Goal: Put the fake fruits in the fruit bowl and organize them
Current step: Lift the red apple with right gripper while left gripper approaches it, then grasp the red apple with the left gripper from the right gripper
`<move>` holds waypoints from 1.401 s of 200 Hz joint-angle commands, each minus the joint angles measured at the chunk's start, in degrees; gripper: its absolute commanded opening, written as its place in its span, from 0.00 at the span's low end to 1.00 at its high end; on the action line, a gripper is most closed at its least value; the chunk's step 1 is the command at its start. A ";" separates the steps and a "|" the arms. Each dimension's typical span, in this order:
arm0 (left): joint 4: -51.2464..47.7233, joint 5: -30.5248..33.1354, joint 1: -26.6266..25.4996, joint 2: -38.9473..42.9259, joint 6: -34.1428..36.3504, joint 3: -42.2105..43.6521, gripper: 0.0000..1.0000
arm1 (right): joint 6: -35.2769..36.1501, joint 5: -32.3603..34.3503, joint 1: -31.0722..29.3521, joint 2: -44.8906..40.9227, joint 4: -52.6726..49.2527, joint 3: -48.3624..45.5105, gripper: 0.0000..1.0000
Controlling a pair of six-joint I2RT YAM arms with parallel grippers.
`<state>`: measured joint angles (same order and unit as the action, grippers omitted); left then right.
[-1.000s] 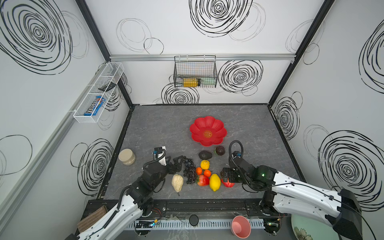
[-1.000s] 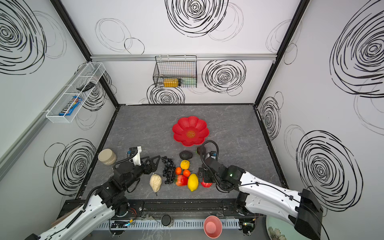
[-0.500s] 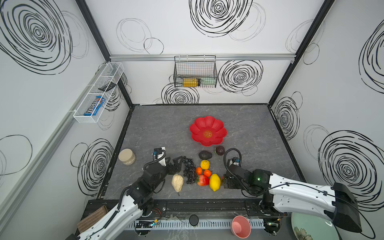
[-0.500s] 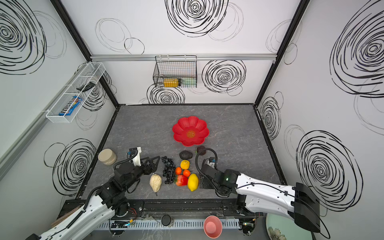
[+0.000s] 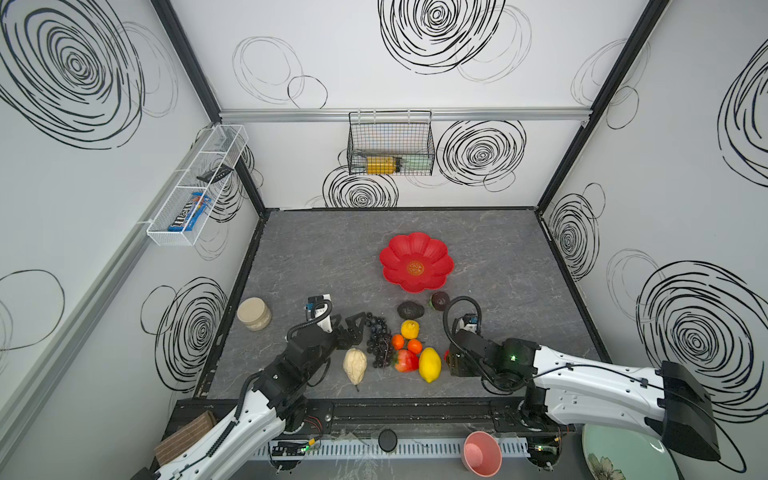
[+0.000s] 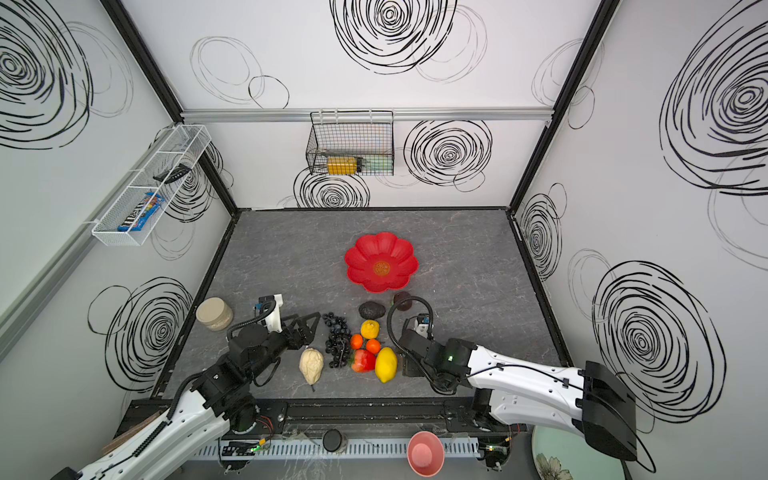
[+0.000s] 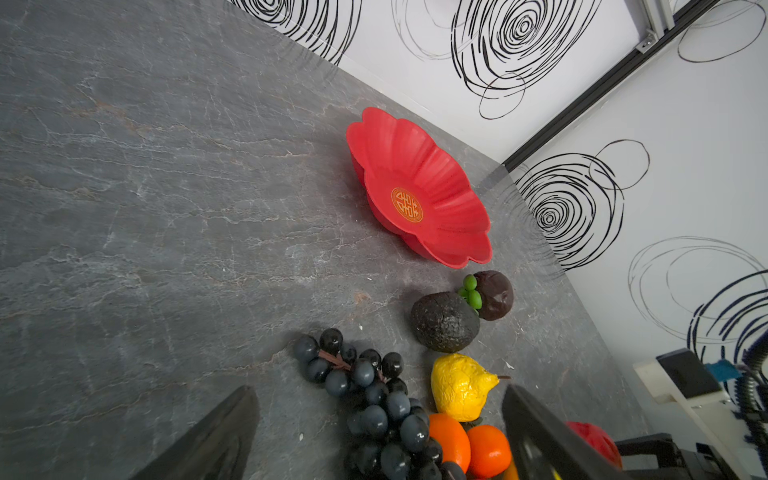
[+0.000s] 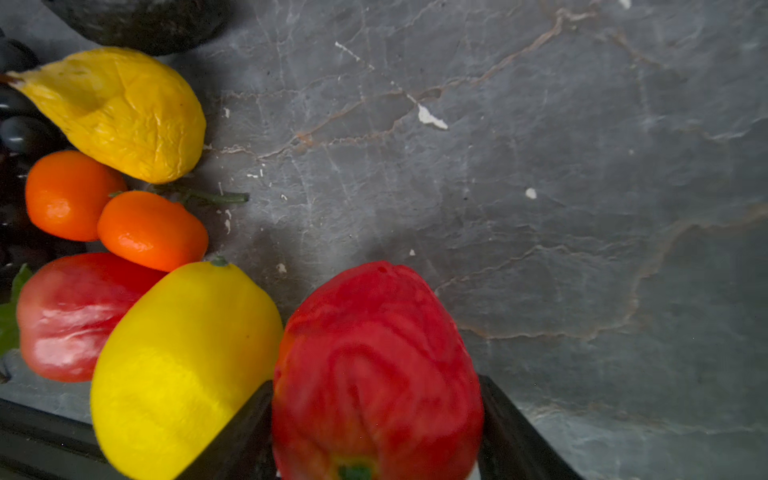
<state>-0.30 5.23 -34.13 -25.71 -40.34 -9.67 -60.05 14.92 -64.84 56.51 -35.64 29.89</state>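
Note:
The red flower-shaped fruit bowl (image 5: pixel 397 253) (image 6: pixel 363 257) (image 7: pixel 395 153) stands empty mid-table. In front of it lie the fake fruits: avocado (image 5: pixel 410 309), mangosteen (image 5: pixel 439 300), a wrinkled small lemon (image 5: pixel 409 329), two oranges (image 5: pixel 397 341), a glossy red fruit (image 5: pixel 406 360), a big lemon (image 5: pixel 429 365), a grape bunch (image 5: pixel 379 340) and a cream fruit (image 5: pixel 355 365). My right gripper (image 5: pixel 451 361) (image 8: pixel 374 384) is shut on a streaked red fruit (image 8: pixel 374 340) beside the big lemon (image 8: pixel 183 357); both jaws touch its sides. My left gripper (image 5: pixel 359 328) (image 7: pixel 378 392) is open beside the grapes (image 7: pixel 374 399).
A tan lidded jar (image 5: pixel 254 313) stands at the table's left edge. A pink cup (image 5: pixel 482 454) and a pale green plate (image 5: pixel 623 457) sit below the front rail. A wire basket (image 5: pixel 390 143) hangs on the back wall, a white wire shelf (image 5: pixel 195 187) on the left wall.
My right gripper has come down and slightly toward the front, and its jaws have closed in on the streaked red fruit. The left arm has stayed still.

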 commanded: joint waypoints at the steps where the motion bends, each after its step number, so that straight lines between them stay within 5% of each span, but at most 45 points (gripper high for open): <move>1: 1.03 -1.18 -0.35 -0.38 -0.80 -1.17 0.96 | 2.59 4.24 1.89 -3.66 -3.79 3.00 0.65; 27: 2.06 -3.72 -0.28 -0.71 -1.52 -2.64 0.96 | 11.23 -0.77 9.56 -9.65 -0.77 5.09 0.64; 77: 12.43 -16.06 -0.24 -7.23 -0.69 -9.64 0.96 | 22.45 -25.38 26.84 -12.69 14.16 7.87 0.58; 133: 18.83 -21.23 -4.25 -14.00 3.01 -13.57 0.96 | 22.65 -47.25 28.67 -8.59 31.45 8.09 0.56; 184: 24.67 -22.64 -8.89 -18.83 3.95 -14.27 1.00 | 20.24 -51.90 26.69 -8.53 39.25 5.26 0.55; 280: 37.92 -29.26 -7.97 -19.98 -2.20 -9.93 0.54 | 23.22 -52.45 23.00 -9.19 41.80 4.30 0.55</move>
<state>29.95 -20.29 -42.78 -46.02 -40.62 -20.82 -38.17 -36.23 -41.45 48.07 3.46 34.39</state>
